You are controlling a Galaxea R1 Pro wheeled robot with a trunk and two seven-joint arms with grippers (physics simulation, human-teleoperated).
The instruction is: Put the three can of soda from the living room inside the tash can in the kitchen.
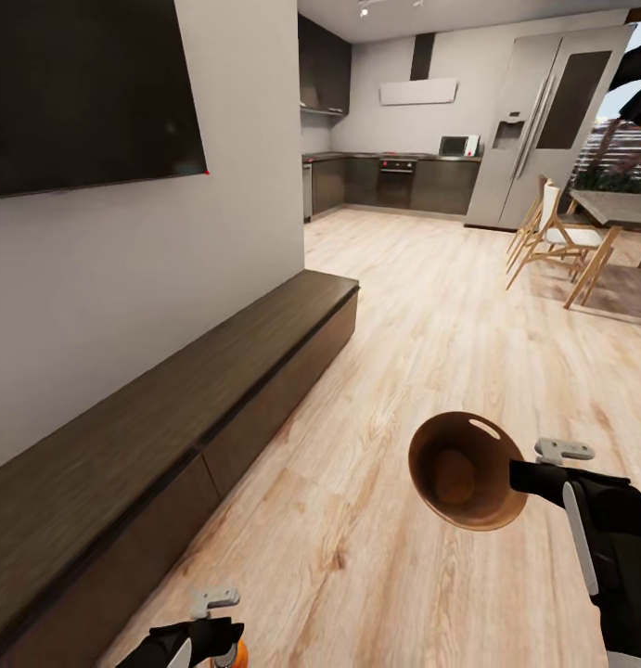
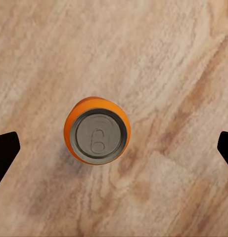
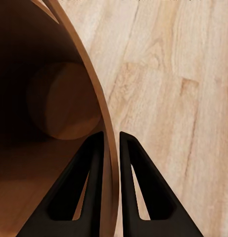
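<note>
An orange can of soda with a silver-grey top stands upright on the wood floor, seen from straight above in the left wrist view. My left gripper hangs over it, open, with one black fingertip far out on each side and not touching it. In the head view the can peeks out at the bottom edge beside my left gripper. My right gripper is shut on the thin wall of the copper-brown tash can, which is held above the floor, tilted, with its mouth toward the camera.
A long low dark bench runs along the wall at left under a black TV. The kitchen with dark cabinets and a silver fridge lies far ahead. A dining table with chairs stands at right.
</note>
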